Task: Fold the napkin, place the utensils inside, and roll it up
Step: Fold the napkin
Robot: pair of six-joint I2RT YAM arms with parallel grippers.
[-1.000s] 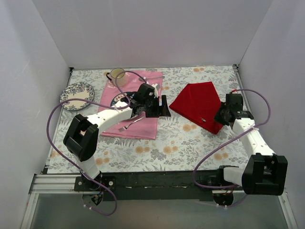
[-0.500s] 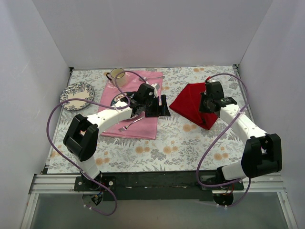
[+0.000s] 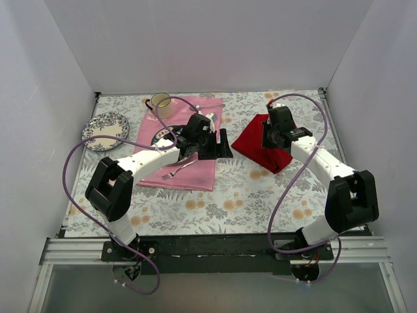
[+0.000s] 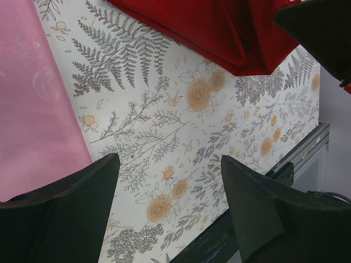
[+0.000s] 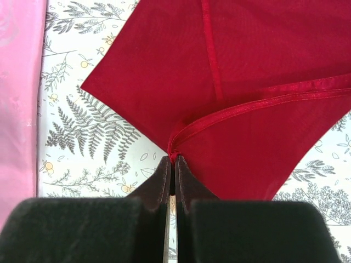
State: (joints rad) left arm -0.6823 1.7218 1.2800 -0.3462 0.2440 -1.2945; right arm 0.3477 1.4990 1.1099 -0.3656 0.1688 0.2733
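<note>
Left of the pink cloth (image 3: 202,175) sits a patterned plate (image 3: 104,130), a cup (image 3: 160,102) stands at that cloth's far left corner, and a fork (image 3: 180,169) lies on its near half. The left gripper (image 3: 220,147) hovers at the pink cloth's right edge, over the flowered table cover (image 3: 234,189), its jaws spread wide with nothing between them. Right of the pink cloth and apart from it lies the red napkin (image 3: 251,143), partly doubled over itself, and the right gripper (image 5: 173,163) is above its right part with fingers pinched tight on a hemmed corner raised off the rest.
</note>
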